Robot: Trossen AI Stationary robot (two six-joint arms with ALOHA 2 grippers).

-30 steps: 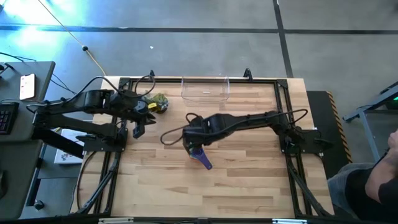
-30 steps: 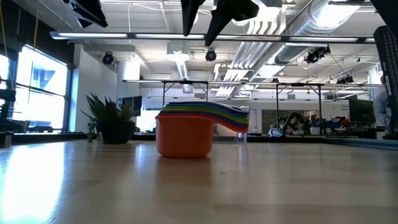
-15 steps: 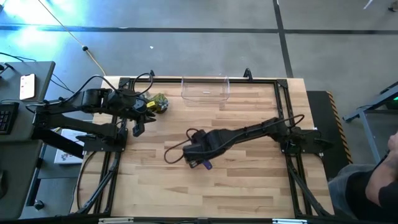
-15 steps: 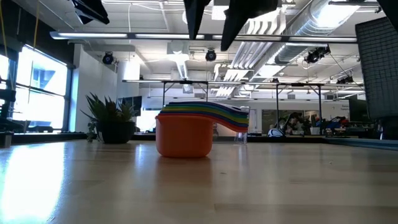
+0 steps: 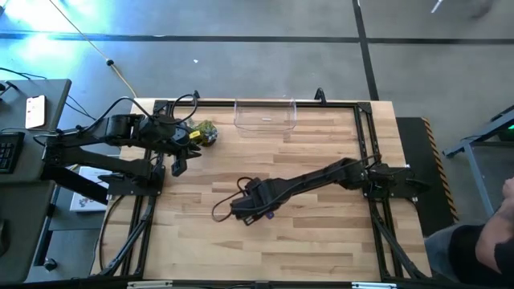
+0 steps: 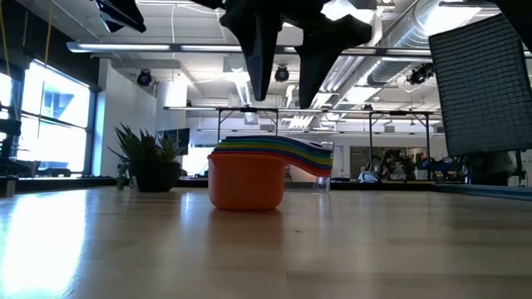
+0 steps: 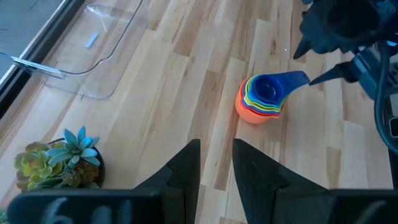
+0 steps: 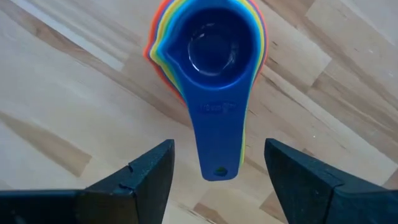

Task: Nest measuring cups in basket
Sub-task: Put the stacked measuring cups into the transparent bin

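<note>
The measuring cups [image 8: 208,56] stand nested in one stack on the table's middle, the orange one [image 6: 247,189] at the bottom and the blue one on top. The stack also shows in the left wrist view [image 7: 261,99]. My right gripper [image 8: 217,186] hangs open above the stack, one finger on either side of the blue handle [image 8: 214,137], touching nothing. In the low view its fingers [image 6: 287,83] end above the cups. In the high view the arm [image 5: 255,210] covers most of the stack. The clear basket [image 5: 265,114] stands empty at the far edge. My left gripper [image 5: 177,156] waits open at the far left.
A small spiky plant in a pot [image 5: 205,132] stands at the far left, beside my left gripper, and shows in the left wrist view [image 7: 59,158]. Bare wooden table lies between the stack and the basket [image 7: 93,56]. A person [image 5: 482,249] sits beyond the table's right near corner.
My right gripper has moved toward the table's near edge and down, and now stands right over the cup stack, covering it in the high view. The stack has not moved.
</note>
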